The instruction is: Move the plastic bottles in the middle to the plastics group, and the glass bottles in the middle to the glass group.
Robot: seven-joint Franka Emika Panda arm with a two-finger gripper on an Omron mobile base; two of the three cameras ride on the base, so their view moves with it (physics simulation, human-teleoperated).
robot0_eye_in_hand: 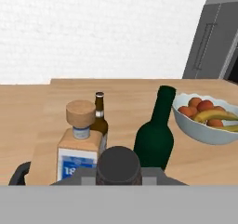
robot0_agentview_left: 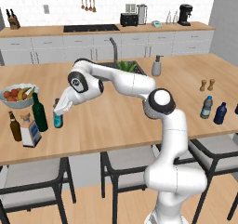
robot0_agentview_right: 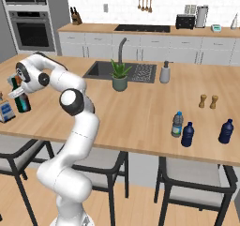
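From the left of the left base view, the fruit bowl (robot0_agentview_left: 18, 96) sits at about ten o'clock of the glass cluster, and just below it stand the brown beer bottle (robot0_agentview_left: 15, 126), the square corked bottle (robot0_agentview_left: 29, 130) touching or nearly touching it, and the tall green wine bottle (robot0_agentview_left: 39, 112) close at their two o'clock. The corked bottle seems already parked with the glass, since it stands among them, not mid-counter. Just at three o'clock of the green bottle, the gripper (robot0_agentview_left: 59, 110) is clamped on the slim dark bottle (robot0_agentview_left: 58, 119), whose bluish lower part hangs below the fingers, upright and at or just above the wood; I cannot tell whether it touches. It looks held upright so it can be set down standing, near the glass group where it belongs. In the hand view its dark cap (robot0_eye_in_hand: 118, 165) sits between the fingertips, with the other glass bottles right beyond. The arm reaches far to its left, elbow raised, forearm sloping down, the hand angled down toward the counter. Far right, the water bottle (robot0_agentview_left: 206, 107) stands just beside a dark blue bottle (robot0_agentview_left: 220, 113), below the wooden shakers (robot0_agentview_left: 207, 85).
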